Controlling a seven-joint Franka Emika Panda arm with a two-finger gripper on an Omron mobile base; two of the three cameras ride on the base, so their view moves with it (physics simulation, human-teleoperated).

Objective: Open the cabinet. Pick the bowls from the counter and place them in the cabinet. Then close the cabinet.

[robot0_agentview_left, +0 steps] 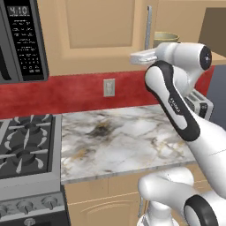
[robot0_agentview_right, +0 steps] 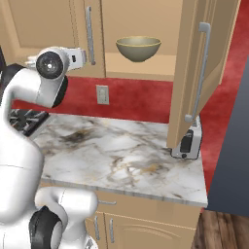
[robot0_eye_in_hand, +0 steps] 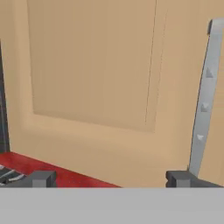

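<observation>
Currently facing the cabinet [robot0_eye_in_hand: 92, 65] left door, closed; right door swung open, deeper bowl [robot0_agentview_right: 138, 48] inside on the shelf. Gripper [robot0_eye_in_hand: 111, 179] fingertips spread, empty. Probably stiff, hinged: pinch the silver bar handle [robot0_eye_in_hand: 203, 100] mid-length.

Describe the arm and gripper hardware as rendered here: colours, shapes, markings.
The arm has glossy white rounded link shells with black joint bands and round dark end caps; one black band carries small pale lettering, too small to read. The gripper ends in two small dark grey blocky fingertips. No cables visible.
</observation>
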